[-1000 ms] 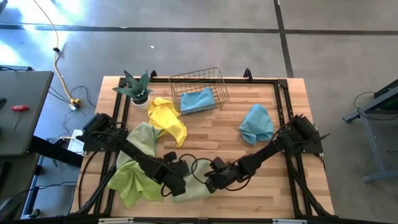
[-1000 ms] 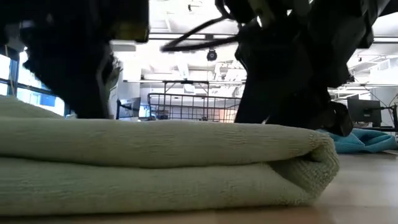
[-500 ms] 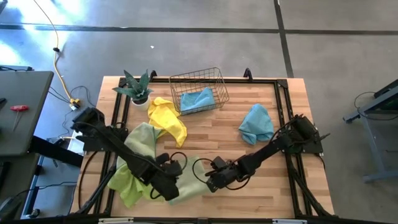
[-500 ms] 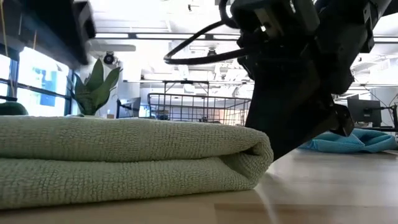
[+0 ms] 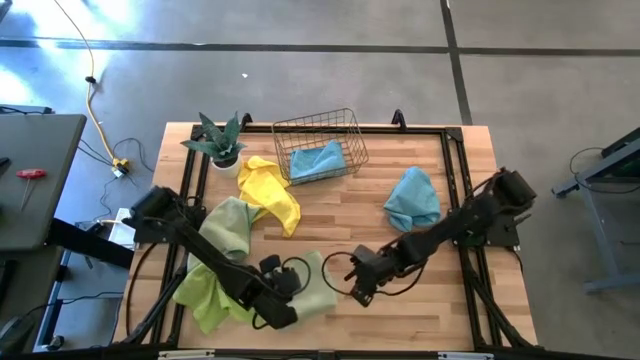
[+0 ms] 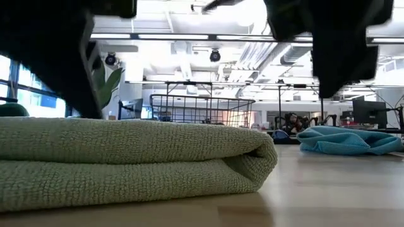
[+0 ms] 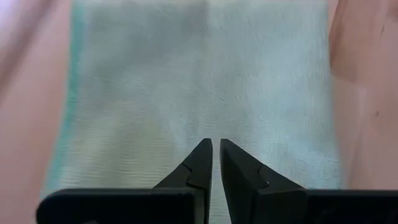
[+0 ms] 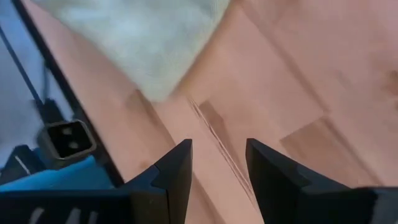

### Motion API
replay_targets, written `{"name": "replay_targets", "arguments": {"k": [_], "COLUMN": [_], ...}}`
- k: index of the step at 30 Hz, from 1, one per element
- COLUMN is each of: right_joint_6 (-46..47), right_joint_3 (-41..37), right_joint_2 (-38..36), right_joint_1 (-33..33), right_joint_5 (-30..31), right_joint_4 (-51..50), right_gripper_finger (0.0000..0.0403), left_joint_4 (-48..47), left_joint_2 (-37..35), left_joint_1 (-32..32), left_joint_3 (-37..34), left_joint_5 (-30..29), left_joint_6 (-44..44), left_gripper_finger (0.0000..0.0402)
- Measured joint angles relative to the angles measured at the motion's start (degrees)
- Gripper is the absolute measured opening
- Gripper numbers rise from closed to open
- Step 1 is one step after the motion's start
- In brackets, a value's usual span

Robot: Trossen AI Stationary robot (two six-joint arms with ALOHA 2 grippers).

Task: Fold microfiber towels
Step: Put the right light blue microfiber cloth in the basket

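A pale sage towel [image 5: 312, 285] lies folded over on the wood near the table's front edge; the low view shows its rounded fold [image 6: 265, 154] and two thick layers. My left gripper [image 5: 283, 308] is shut and stands over the towel's left part, its tips [image 7: 216, 149] above the cloth with nothing between them. My right gripper [image 5: 358, 292] hangs open over bare wood just right of the towel, whose corner [image 8: 155, 74] shows beyond its fingers.
A lime green towel [image 5: 205, 295] and a sage one [image 5: 232, 225] lie crumpled on the left, with a yellow one [image 5: 270, 192] behind them. A light blue towel [image 5: 412, 198] sits at the right, another in the wire basket [image 5: 320, 140]. A potted plant [image 5: 218, 140] stands at the far left.
My right gripper has risen off the folded towel and drawn back toward the table's right, tipping as it went. The folded towel has slid a little toward the table's left and then stayed still. My left gripper has shifted slightly over the towel's left part.
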Motion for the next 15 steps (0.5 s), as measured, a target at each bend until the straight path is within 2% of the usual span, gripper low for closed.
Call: {"name": "replay_targets", "arguments": {"k": [5, 7, 13, 15], "right_joint_6": [0.3, 1.3, 3.1, 3.4], "right_joint_3": [0.0, 0.1, 0.1, 0.1], "right_joint_2": [-5.9, -8.0, -13.6, -15.1], "right_joint_1": [0.6, 1.2, 3.3, 4.8], "right_joint_5": [3.3, 5.4, 14.4, 18.4], "right_joint_4": [-2.8, -4.2, -5.8, -9.3], "right_gripper_finger": [0.0142, 0.0142, 0.0142, 0.0142], "left_joint_4": [3.6, 8.1, 16.6, 19.8], "left_joint_2": [3.9, 5.5, 8.2, 9.0], "left_joint_1": [0.9, 1.9, 5.8, 7.6], "left_joint_3": [-0.1, 0.1, 0.2, 0.2], "left_joint_5": [2.5, 3.6, 6.4, 6.5], "left_joint_6": [1.7, 3.7, 10.0, 13.0], "left_gripper_finger": [0.0017, 0.0014, 0.0006, 0.0004]}}
